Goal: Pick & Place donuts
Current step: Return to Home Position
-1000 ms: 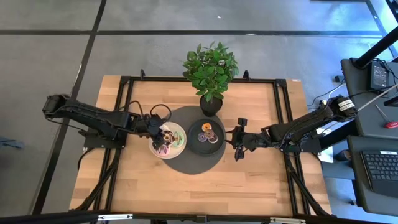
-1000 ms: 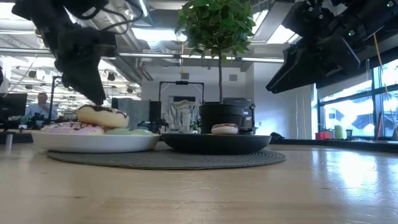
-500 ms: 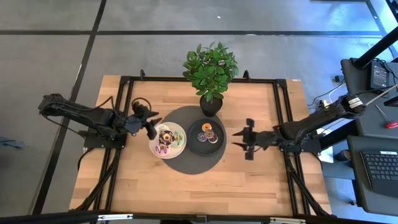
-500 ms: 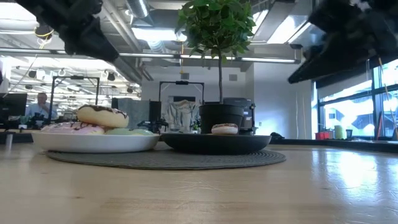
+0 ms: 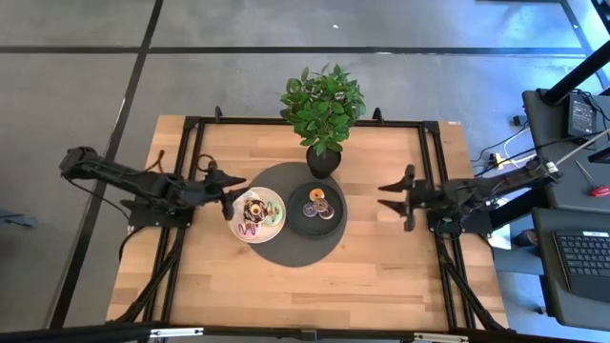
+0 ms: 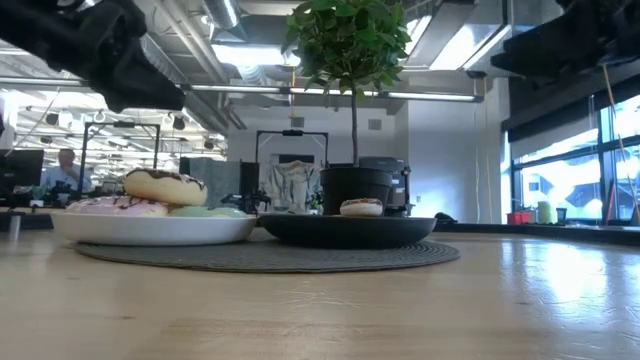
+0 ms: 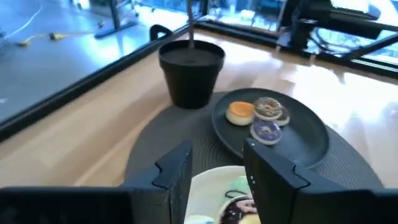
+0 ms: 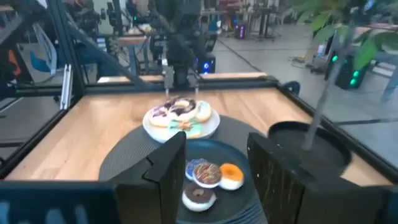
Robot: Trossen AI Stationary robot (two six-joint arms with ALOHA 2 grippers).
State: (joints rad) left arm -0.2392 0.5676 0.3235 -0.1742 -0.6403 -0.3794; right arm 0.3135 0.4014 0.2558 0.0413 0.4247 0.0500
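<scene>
A white plate (image 5: 274, 229) holds several iced donuts (image 5: 254, 213) and sits on a round dark mat beside a black plate (image 5: 335, 221). The black plate holds several small donuts (image 7: 261, 118), among them an orange, a purple and a chocolate one. My left gripper (image 5: 227, 189) hangs open just left of the white plate, above the table; its wrist view shows nothing between its fingers (image 7: 217, 168). My right gripper (image 5: 393, 202) hangs open to the right of the black plate, well clear of it, and holds nothing (image 8: 217, 155).
A potted plant (image 5: 323, 110) stands at the mat's far edge, behind the black plate. The dark mat (image 5: 286, 250) lies mid-table. Bare wood (image 5: 286, 286) stretches toward the near edge. Black frame rails (image 5: 186, 152) run along both sides of the table.
My left gripper has stayed near the white plate's left edge, rising and tipping from pointing down to nearly level. My right gripper has pulled away from the black plate toward the right edge and risen. Both stay open; the donuts lie as before.
</scene>
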